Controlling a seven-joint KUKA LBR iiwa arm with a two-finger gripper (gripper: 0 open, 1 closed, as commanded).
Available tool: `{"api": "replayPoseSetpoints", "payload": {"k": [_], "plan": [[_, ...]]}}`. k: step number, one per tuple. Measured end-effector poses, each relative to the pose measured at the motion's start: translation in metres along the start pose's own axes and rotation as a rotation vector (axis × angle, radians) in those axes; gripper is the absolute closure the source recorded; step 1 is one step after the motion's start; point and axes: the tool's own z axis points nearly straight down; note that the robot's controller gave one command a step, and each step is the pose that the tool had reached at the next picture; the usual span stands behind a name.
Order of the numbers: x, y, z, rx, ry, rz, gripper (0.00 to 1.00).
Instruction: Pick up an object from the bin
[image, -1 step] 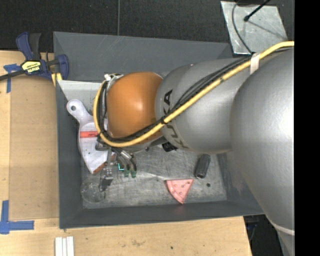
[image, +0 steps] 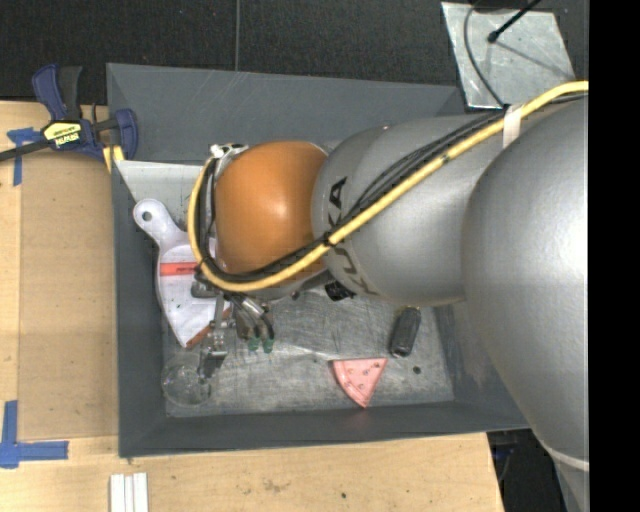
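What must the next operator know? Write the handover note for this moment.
Gripper: low over the left of the bin floor, beside a white scoop-like piece with a red label. Whether it grips anything cannot be told.
Other things: clear piece in the bin's lower-left corner, pink triangle lower centre, dark short cylinder right of it.
Done: arm is down in the bin.
Left: secure one thing and lift it out.

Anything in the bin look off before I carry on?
Nothing looks spilled or broken. Only the white handled piece seems to lean up the left wall of the bin instead of lying flat; the pink wedge and dark cylinder lie loose on the floor.
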Motion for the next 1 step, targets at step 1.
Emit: {"api": "replayPoseSetpoints", "payload": {"k": [1], "plan": [[-0.0298, 0.0048, 0.0842, 0.0, 0.001, -0.095, 1.0]]}}
